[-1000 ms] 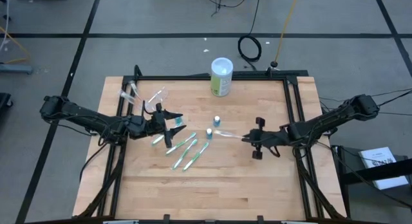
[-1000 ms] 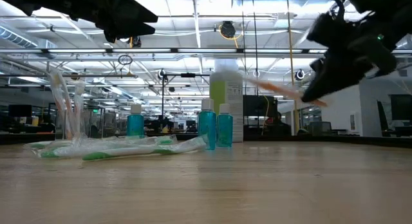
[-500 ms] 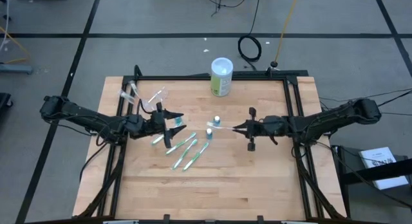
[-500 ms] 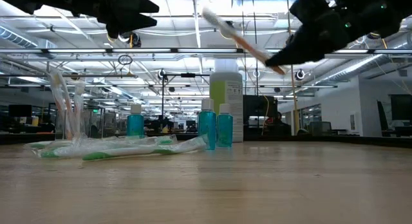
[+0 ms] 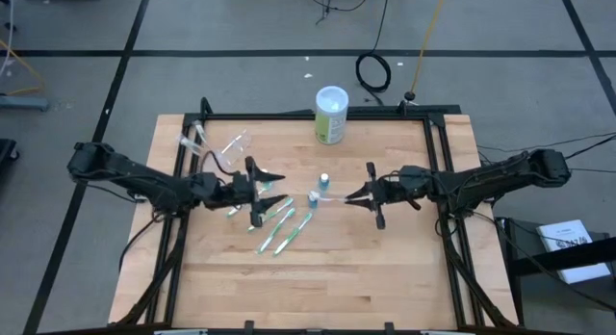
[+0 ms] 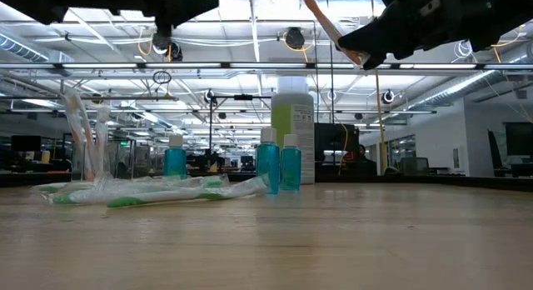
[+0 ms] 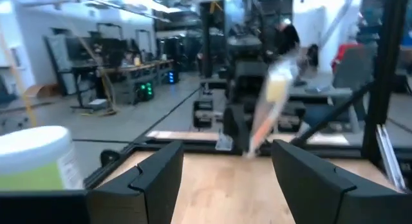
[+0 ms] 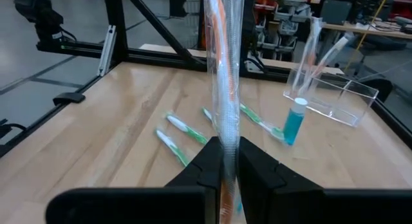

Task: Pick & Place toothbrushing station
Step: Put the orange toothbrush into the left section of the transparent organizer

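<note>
The right gripper (image 5: 357, 193) is closed tight on a wrapped pinkish toothbrush (image 8: 223, 89), now lifted clear of the table and carried toward its middle (a second ago it hung lower, nearer the right edge). The left gripper (image 5: 269, 188) stands wide open and empty, having slid out over the green toothbrushes (image 5: 277, 227) lying mid-table. The clear holder (image 5: 219, 147) sits near the far left corner with brushes in it, teal tubes (image 6: 278, 165) standing mid-table. A handover or drop-off looks likely next.

Green-white toothbrushes (image 5: 279, 229); teal tubes (image 6: 278, 163); green-white canister (image 5: 331, 115).
</note>
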Controlling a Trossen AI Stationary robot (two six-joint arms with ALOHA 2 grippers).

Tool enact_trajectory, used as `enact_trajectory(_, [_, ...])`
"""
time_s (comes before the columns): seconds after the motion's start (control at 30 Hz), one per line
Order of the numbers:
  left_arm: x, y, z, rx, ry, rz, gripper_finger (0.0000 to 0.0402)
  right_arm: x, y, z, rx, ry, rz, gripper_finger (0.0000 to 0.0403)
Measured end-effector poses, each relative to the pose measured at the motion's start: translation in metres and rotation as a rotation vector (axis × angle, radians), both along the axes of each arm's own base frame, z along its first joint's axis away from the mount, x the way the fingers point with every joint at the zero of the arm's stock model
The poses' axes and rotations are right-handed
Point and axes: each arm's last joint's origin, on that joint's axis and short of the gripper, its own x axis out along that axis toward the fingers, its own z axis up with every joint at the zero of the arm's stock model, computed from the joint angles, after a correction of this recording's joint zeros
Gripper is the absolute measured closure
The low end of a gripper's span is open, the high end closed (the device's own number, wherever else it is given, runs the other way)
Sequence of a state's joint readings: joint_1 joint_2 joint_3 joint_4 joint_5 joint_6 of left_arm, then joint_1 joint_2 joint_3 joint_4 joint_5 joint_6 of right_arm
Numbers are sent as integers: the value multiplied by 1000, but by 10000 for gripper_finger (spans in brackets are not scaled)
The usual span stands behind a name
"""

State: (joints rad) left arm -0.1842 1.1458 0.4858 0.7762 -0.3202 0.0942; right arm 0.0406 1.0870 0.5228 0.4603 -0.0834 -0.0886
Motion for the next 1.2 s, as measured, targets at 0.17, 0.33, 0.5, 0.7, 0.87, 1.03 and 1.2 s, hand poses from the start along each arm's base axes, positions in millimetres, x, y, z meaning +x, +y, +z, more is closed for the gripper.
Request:
enact_trajectory(0.17, [14,3,-6,15,-63,-46,163,0,0,0,16,2,-3,382])
enact_trajectory(0.33, [25,6,-9,12,-131,-94,163,0,0,-1,16,-2,-2,382])
enact_trajectory(0.5, [42,8,-11,-11,-142,-93,163,-3,0,-5,13,-20,-3,382])
enact_trajectory(0.7, [67,6,-10,9,-134,-90,163,-3,0,-5,17,-26,-4,382])
enact_trajectory(0.87, [83,2,-9,18,-139,-138,163,-3,0,-5,18,-26,-4,383])
enact_trajectory(1.03, [88,-1,-3,23,-161,-195,163,-3,0,-6,21,-16,-4,383])
enact_trajectory(1.2, [88,-3,-3,23,-163,-202,163,-3,0,-7,21,-8,-4,383])
